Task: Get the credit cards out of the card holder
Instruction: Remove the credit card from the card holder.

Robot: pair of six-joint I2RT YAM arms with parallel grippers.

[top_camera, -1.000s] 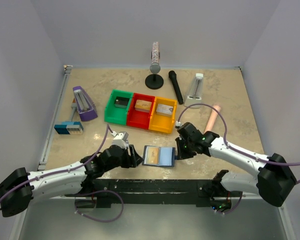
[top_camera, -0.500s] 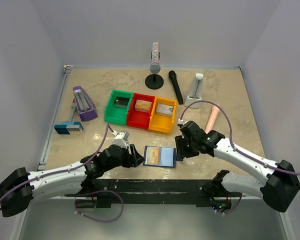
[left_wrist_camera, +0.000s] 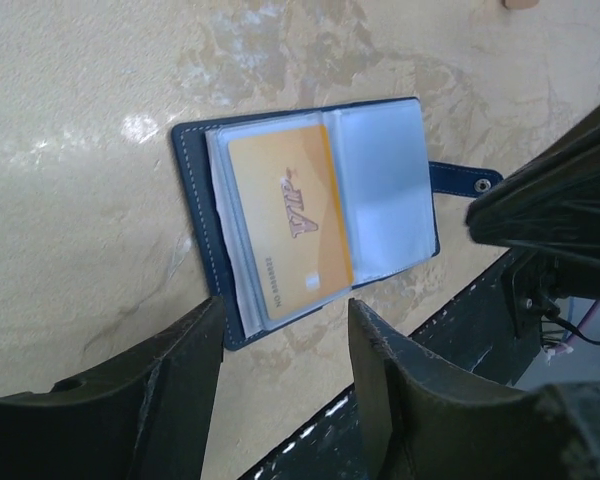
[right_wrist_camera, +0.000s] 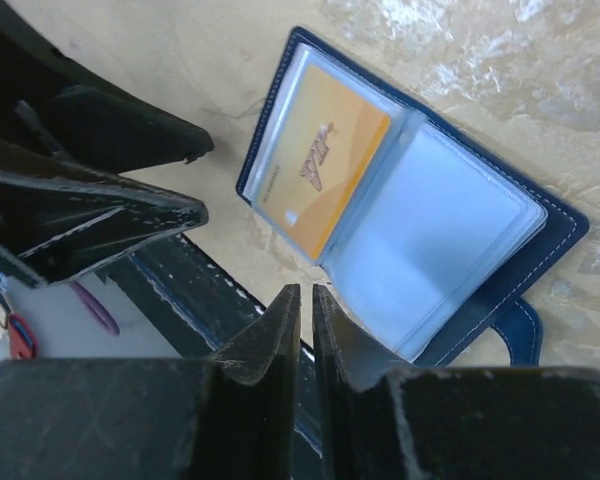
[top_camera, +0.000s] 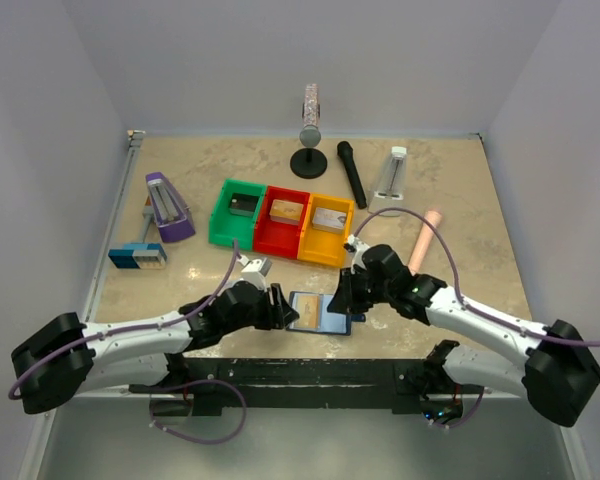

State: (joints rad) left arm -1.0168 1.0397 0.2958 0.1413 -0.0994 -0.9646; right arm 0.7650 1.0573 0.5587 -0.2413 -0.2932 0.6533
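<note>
Card holder, a small dark navy bifold wallet with pale stitching, lies open and flat on the mottled beige stone-look desk, close to its near edge and between your two arms. Only one of the credit cards shows: a yellow-gold card with red lettering, tucked under a clear plastic sleeve on one leaf. The facing sleeve looks empty or cloudy, and you cannot see a black or grey card from here. Expect the card to be light, thin, stiff and slick, and the sleeve soft and clingy. The wallet itself is probably light enough to slide or lift if you pull without pinning it. A sensible hold is the card's exposed short edge at the sleeve mouth, with the navy cover or its snap tab pressed down by the other arm. Your left claw is released, its fingers partly open above the wallet's left edge and grasping nothing. Your right claw is clenched almost together, with only a slit between the fingers, hovering at the opposite edge. Nothing shows in that slit.
</note>
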